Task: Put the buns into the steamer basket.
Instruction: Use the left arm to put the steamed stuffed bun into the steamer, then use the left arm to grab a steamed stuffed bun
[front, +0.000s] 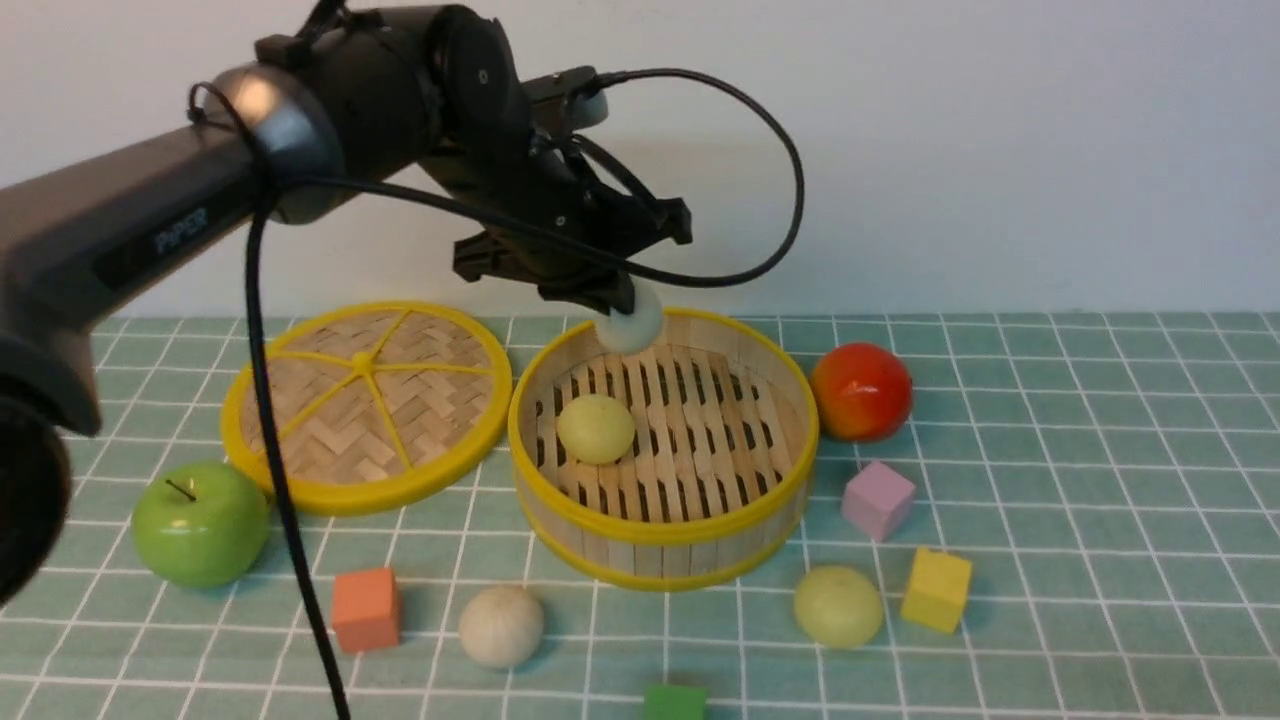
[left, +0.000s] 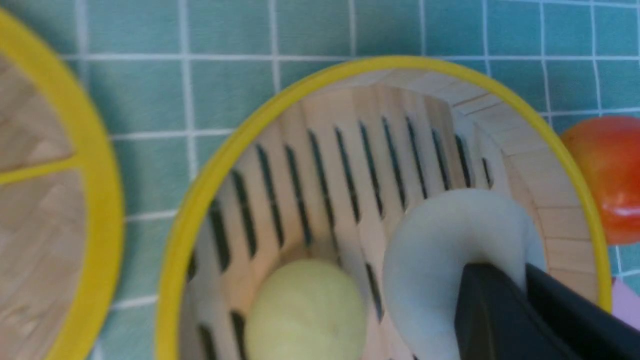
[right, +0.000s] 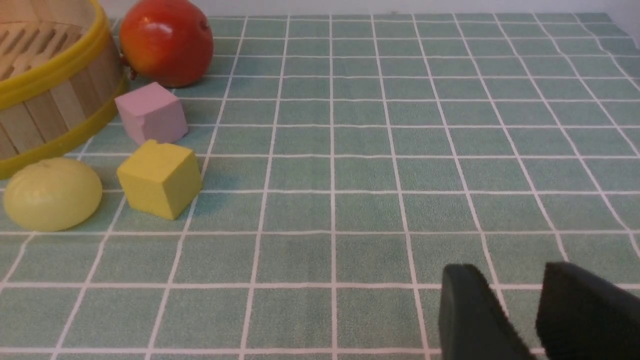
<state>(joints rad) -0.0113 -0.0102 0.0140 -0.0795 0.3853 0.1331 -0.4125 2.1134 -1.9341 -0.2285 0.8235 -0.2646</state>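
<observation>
The left end effector is clamped on a white bun (visibly squashed) at the 12 o'clock rim of the basket. Released here, the bun could clip the rim and roll off behind. One green bun lies inside. On the table, a beige bun sits at 7 o'clock and a second green one at 5. The right end effector hangs open. The left arm reads "PIPER".
</observation>
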